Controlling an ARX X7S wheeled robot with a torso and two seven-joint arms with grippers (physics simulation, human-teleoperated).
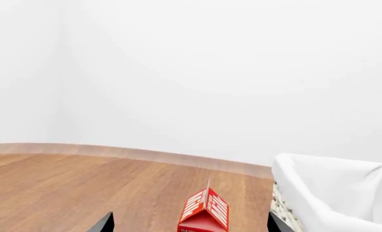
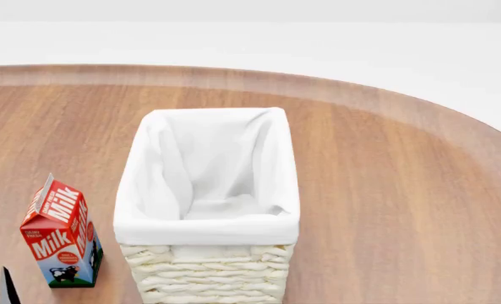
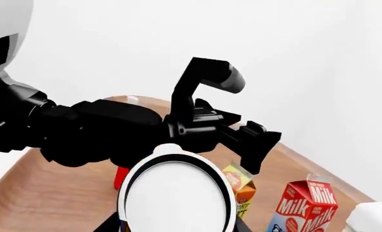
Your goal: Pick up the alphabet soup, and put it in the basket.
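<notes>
Basket nearest, milk carton just left; end effector state: cannot tell.

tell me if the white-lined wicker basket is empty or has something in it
Empty: head view shows only white cloth liner inside the cream woven wicker basket.

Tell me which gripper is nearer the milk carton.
Left. The left gripper has the milk carton just ahead, between its open fingers; the right gripper's camera sees the carton from beyond the left arm.

One basket, one milk carton, perhaps one juice carton.
</notes>
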